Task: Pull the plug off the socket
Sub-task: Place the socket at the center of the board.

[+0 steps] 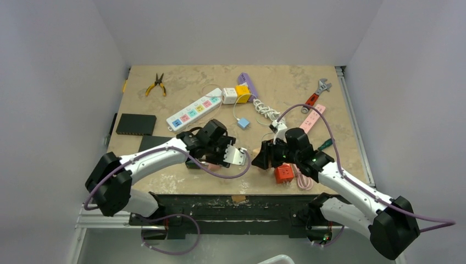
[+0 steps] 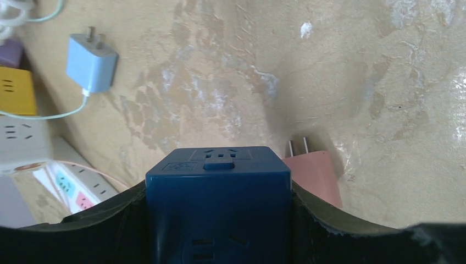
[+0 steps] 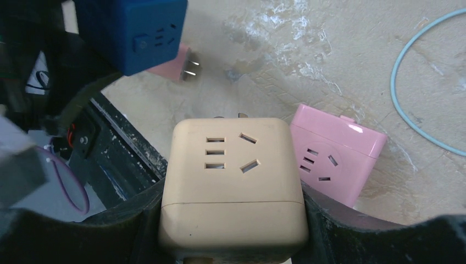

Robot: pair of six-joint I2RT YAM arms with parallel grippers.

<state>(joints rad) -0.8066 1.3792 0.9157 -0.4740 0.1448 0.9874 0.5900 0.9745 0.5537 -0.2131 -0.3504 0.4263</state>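
Note:
My left gripper [image 2: 218,192] is shut on a dark blue cube socket [image 2: 218,214], its fingers pressed against both sides. In the top view this gripper [image 1: 222,149] hangs over the table, a little in front of its middle. My right gripper [image 3: 233,203] is shut on a beige cube plug adapter [image 3: 233,176], whose metal pins just show at its far edge. The blue socket [image 3: 132,33] sits apart from the beige cube, up and to the left in the right wrist view. The right gripper [image 1: 264,157] faces the left one across a small gap. A pink plug [image 2: 310,170] with two prongs lies under the blue socket.
A pink cube socket [image 3: 335,154] lies right of the beige cube, and a red cube [image 1: 284,173] sits near the front edge. Further back are a blue charger [image 2: 90,63], a white power strip [image 1: 193,110], a yellow cube [image 1: 242,92], pliers [image 1: 156,85] and a wrench [image 1: 317,93].

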